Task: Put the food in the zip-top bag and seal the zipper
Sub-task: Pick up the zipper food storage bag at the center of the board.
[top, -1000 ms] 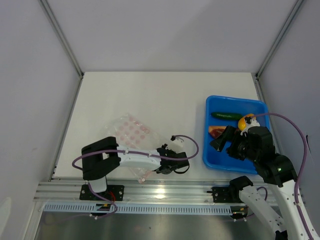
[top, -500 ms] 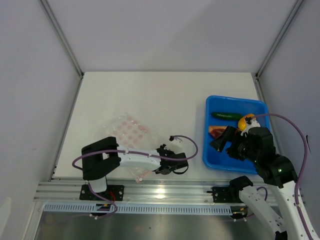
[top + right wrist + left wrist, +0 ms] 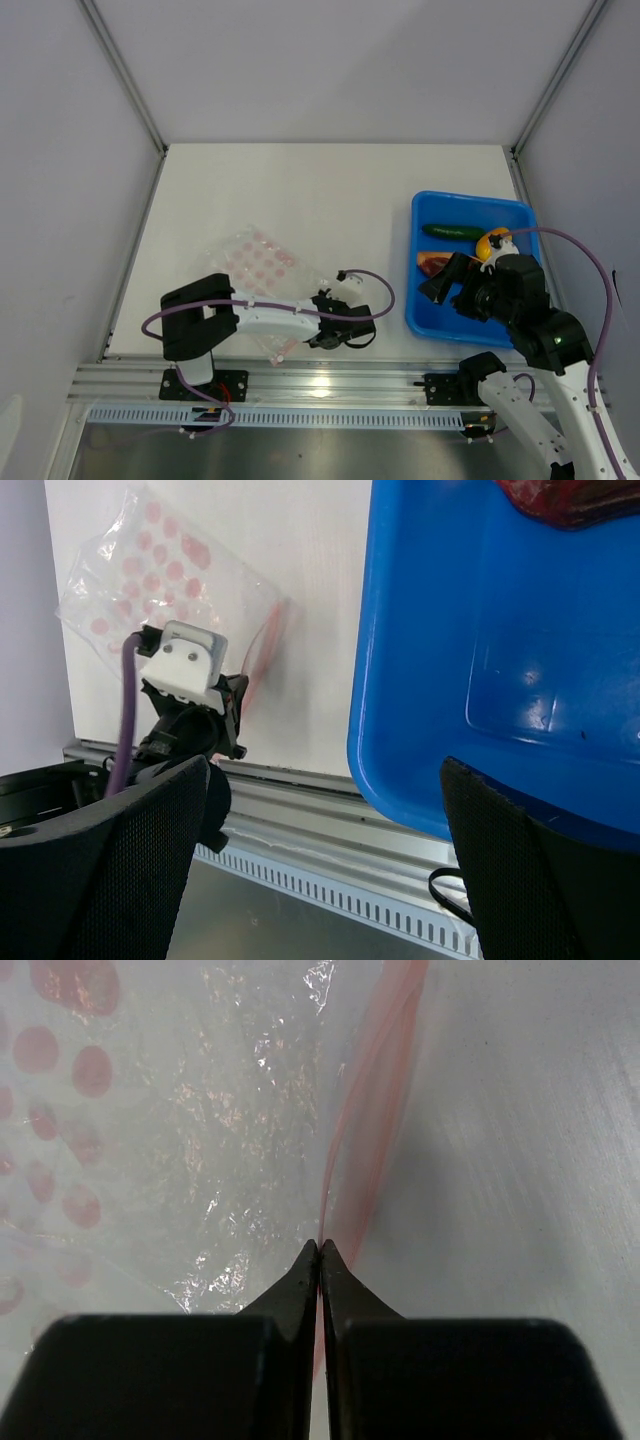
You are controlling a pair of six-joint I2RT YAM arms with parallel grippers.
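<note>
Left of the blue tray [image 3: 430,310], the left gripper [image 3: 320,1252] pinches the pink zipper [image 3: 375,1110] of the zip-top bag [image 3: 262,262]; the right gripper [image 3: 325,764] hangs spread wide above that tray.

I can read no writing, number or brand in any of my views: the zip-top bag [image 3: 262,262] carries only pale pink dots, and the blue tray [image 3: 470,207] is plain
</note>
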